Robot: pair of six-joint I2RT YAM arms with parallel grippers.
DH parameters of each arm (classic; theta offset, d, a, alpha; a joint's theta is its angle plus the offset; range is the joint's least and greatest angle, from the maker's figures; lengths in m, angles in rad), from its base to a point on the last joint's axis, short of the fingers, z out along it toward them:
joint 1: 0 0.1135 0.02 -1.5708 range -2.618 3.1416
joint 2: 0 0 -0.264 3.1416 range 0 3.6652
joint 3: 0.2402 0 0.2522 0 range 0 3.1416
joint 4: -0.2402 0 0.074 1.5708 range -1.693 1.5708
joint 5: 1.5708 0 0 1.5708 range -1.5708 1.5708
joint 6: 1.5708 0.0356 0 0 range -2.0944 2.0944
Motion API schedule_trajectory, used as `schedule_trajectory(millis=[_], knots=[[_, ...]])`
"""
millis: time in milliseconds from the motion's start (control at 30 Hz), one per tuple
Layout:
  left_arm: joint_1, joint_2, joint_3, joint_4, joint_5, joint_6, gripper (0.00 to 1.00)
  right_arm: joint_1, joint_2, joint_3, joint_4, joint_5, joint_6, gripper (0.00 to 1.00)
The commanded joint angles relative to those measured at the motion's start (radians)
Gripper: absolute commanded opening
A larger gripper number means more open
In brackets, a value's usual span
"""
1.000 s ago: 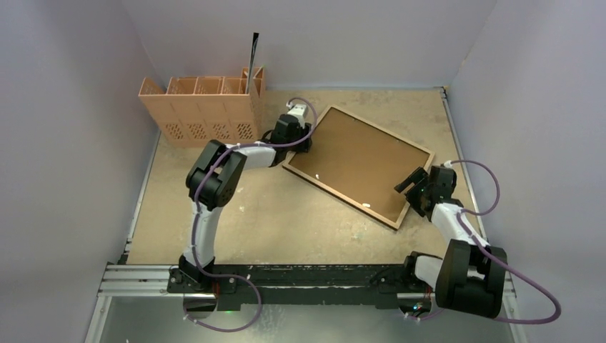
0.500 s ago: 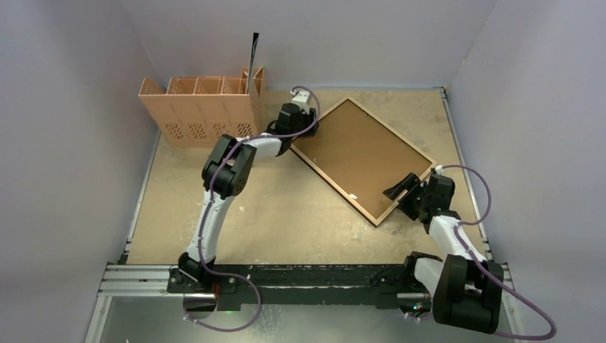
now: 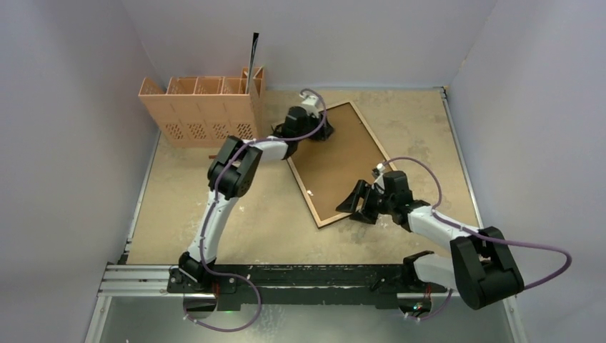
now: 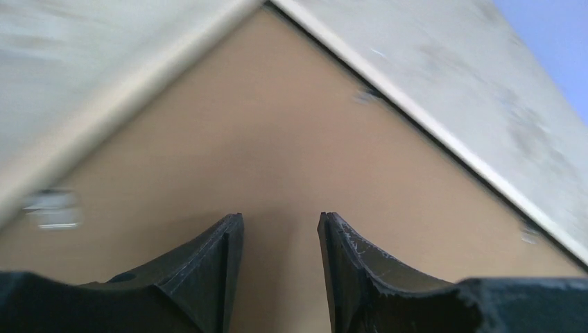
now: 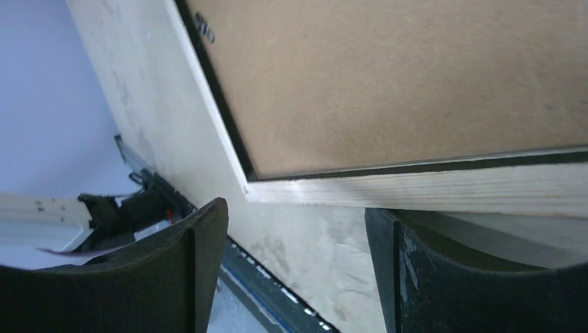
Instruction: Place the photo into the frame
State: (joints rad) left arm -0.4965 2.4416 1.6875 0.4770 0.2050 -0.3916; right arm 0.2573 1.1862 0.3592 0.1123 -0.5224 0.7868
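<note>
Beige tabletop, lilac walls; frame back-up; left gripper narrowly parted, right gripper wide.

Frame pale wood, black inner edge; backing board brown; rack orange, lattice-patterned.

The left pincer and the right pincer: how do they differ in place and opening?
The left pincer is at the far corner of the frame, the right pincer at its near corner. The left pincer's fingers stand narrowly apart over the brown backing; the right pincer's stand wider, beside the wood edge. Both are open, holding nothing.
</note>
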Motion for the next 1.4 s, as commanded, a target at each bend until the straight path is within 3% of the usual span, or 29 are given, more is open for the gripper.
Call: schedule_trajectory(millis=[0, 133, 333, 533, 633, 733, 833, 967, 1200, 1367], knots=[[-0.098, 0.002, -0.039, 0.003, 0.202, -0.096, 0.47, 0.100, 0.030, 0.064, 0.140, -0.034, 0.094, 0.74], [-0.097, -0.017, -0.086, 0.035, 0.201, -0.123, 0.47, 0.152, 0.062, 0.091, 0.119, -0.001, 0.098, 0.74], [-0.097, -0.099, -0.122, 0.020, 0.163, -0.110, 0.47, 0.159, -0.012, 0.136, -0.013, 0.079, 0.049, 0.75], [-0.097, -0.255, -0.159, -0.113, 0.058, -0.082, 0.47, 0.160, -0.086, 0.231, -0.105, 0.126, 0.000, 0.77], [-0.088, -0.367, -0.187, -0.244, -0.061, -0.104, 0.47, 0.151, -0.085, 0.314, -0.156, 0.282, -0.014, 0.79], [-0.075, -0.485, -0.229, -0.372, -0.187, -0.136, 0.48, 0.124, -0.034, 0.440, -0.214, 0.484, -0.050, 0.82], [-0.055, -0.574, -0.297, -0.450, -0.264, -0.190, 0.50, 0.061, 0.056, 0.553, -0.209, 0.587, -0.110, 0.84], [-0.040, -0.637, -0.390, -0.546, -0.363, -0.258, 0.51, -0.078, 0.185, 0.654, -0.153, 0.610, -0.190, 0.87], [-0.038, -0.653, -0.533, -0.542, -0.320, -0.329, 0.53, -0.188, 0.436, 0.781, -0.143, 0.642, -0.287, 0.87], [-0.039, -0.622, -0.567, -0.538, -0.250, -0.361, 0.53, -0.292, 0.494, 0.704, -0.092, 0.493, -0.244, 0.87]])
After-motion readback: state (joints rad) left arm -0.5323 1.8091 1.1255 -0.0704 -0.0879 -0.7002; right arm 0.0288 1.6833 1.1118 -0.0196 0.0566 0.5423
